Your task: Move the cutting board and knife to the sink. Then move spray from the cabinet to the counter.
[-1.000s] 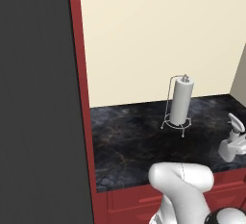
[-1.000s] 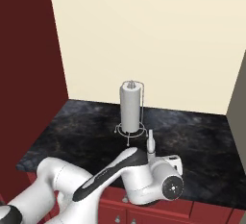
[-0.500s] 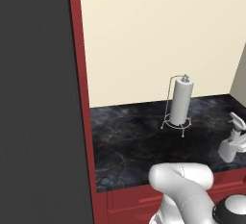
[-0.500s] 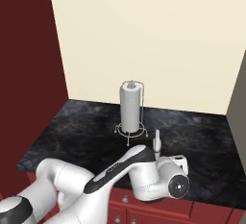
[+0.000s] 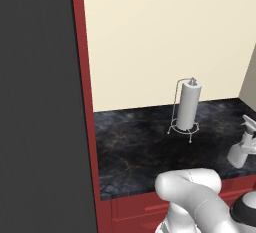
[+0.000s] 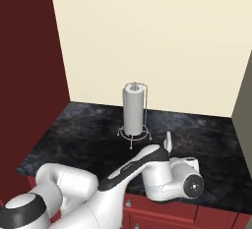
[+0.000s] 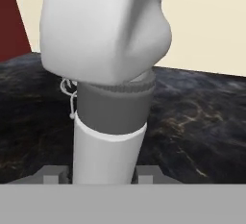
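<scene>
The spray [image 5: 243,149] stands upright on the counter [image 5: 140,149], close to its front edge and towards its right end, well apart from the paper-towel roll [image 5: 188,105] on its wire stand further back. In the hand view the bottle's neck sits directly between the two finger tips of the gripper [image 7: 103,174].

Gripper state: the jaws flank the neck on both sides, but whether they press on it or have let go cannot be told from these views.

Handling, as a judgement: the bottle looks like light rigid plastic, smooth and likely slippery, with a wide base that should keep it steady once set down. The slim neck under the trigger head is the sound place to take hold, since the head forms a ledge against slipping.

Arm pose: the arm [image 6: 123,174] is folded low and reaches out level across the counter's front edge, wrist turned so the hand meets the bottle from the side.

The bottle resting on the counter suggests the final placement is essentially made.
</scene>
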